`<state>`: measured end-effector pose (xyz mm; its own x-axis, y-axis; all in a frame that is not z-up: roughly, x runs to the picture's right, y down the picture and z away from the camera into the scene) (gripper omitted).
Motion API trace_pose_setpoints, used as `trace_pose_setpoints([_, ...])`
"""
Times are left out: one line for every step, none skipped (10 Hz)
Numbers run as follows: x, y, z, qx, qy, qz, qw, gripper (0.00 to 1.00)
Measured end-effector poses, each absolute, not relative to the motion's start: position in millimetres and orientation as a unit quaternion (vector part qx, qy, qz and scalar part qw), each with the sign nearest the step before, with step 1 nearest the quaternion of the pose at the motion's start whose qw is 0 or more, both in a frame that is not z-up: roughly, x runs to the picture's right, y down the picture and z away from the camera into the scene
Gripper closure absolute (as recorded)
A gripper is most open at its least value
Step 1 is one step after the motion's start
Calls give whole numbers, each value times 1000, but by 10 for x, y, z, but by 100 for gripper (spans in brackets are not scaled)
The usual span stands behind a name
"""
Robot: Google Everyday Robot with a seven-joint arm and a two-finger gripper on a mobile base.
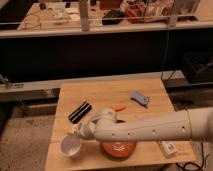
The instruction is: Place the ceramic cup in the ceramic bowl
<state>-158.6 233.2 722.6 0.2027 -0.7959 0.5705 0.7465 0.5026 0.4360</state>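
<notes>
**Fig.** Ceramic cup point(71, 146) at front, camera-left corner of bench point(110, 90), mouth up & tipped slightly toward camera. It lies just beside ceramic bowl point(119, 149): near but apart, so cup is not yet in bowl. Bowl sits front-centre, its far rim hidden by the arm point(150, 131), which reaches in low from camera-right & crosses over it. Gripper point(76, 131) is at arm's end, just behind cup's far rim & apparently touching it. Reaching in across the bowl side prob. means only a short carry back is needed to bring cup over bowl. Whether gripper is clamped on the rim or only resting against it: cannot tell. Whether cup rests on bench is also unclear. Judged step: release, w/ cup not yet in bowl. Not involved: black oblong item point(80, 111) behind gripper, small orange piece point(119, 107) mid-bench, blue object point(140, 99) toward back, white item point(167, 147) at front camera-right
</notes>
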Motion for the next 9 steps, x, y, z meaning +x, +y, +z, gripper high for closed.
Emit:
trace_pose_setpoints([-1601,2351,7223,31,-391,-499,773,56])
trace_pose_setpoints([-1618,2371,7221,30,-393,-500,771,49])
trace_pose_setpoints([-1627,2376,7219,32,-395,-499,770,41])
trace_pose_setpoints([-1620,2334,7219,36,-400,-496,770,29])
trace_pose_setpoints([-1613,2292,7216,41,-403,-493,770,22])
trace_pose_setpoints([-1610,2264,7207,44,-405,-491,770,20])
trace_pose_setpoints([-1612,2220,7189,49,-406,-489,770,20])
trace_pose_setpoints([-1624,2196,7172,53,-408,-489,769,20])
trace_pose_setpoints([-1624,2170,7156,57,-410,-488,769,20])
